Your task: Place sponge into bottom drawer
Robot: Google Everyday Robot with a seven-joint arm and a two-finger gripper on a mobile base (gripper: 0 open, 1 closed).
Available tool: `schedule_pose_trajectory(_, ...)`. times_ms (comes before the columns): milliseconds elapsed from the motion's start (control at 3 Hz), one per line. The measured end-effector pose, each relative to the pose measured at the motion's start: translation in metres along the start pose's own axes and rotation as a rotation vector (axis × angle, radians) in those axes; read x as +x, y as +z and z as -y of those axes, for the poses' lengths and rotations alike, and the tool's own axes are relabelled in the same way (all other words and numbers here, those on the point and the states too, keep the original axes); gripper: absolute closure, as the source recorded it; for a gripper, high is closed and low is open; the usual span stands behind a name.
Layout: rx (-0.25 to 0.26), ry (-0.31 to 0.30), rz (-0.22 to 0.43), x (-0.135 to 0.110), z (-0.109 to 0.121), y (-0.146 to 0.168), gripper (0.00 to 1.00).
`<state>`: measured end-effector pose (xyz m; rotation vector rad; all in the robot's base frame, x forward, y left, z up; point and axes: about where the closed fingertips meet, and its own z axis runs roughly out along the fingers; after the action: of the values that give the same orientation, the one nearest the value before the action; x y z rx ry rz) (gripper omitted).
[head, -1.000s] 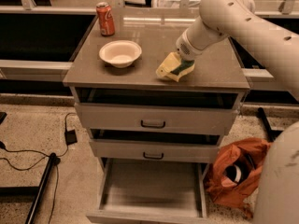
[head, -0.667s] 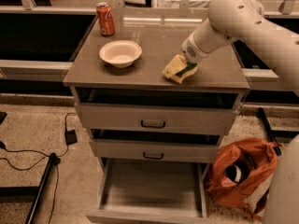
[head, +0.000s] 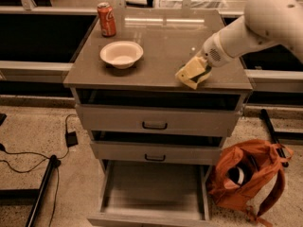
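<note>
bowl (head: 121,54) on cabinet top (head: 156,37) | can (head: 106,19) behind bowl, slightly left | sponge (head: 188,73) right of bowl, near top's front edge, held in gripper (head: 200,71) | bottom drawer (head: 154,193) below bowl, pulled out | bag (head: 246,178) on floor, lower right of bowl

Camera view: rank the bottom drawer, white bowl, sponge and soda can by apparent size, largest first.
bottom drawer
white bowl
sponge and soda can: too alike to rank
The gripper is at the sponge.

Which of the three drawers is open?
The bottom drawer: it is pulled out, showing its floor. The top drawer and middle drawer are pushed in. The gripper holds the sponge over the cabinet top.
</note>
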<state>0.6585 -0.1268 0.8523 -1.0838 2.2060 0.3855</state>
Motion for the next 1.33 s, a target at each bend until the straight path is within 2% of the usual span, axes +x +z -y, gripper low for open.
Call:
schedule_pose_trajectory(333, 0.027, -0.088, 0.040, -0.014, -0.046, -0.030, 1.00)
schedule_pose_trajectory(667, 0.005, -0.113, 0.003, -0.004, -0.076, -0.022, 1.00)
schedule_pose_trajectory(1000, 0.035, -0.092, 0.002, 0.015, -0.071, -0.004, 1.00)
schedule_pose_trajectory(1333, 0.010, -0.054, 0.042, 0.047, -0.079, 0.037, 1.00)
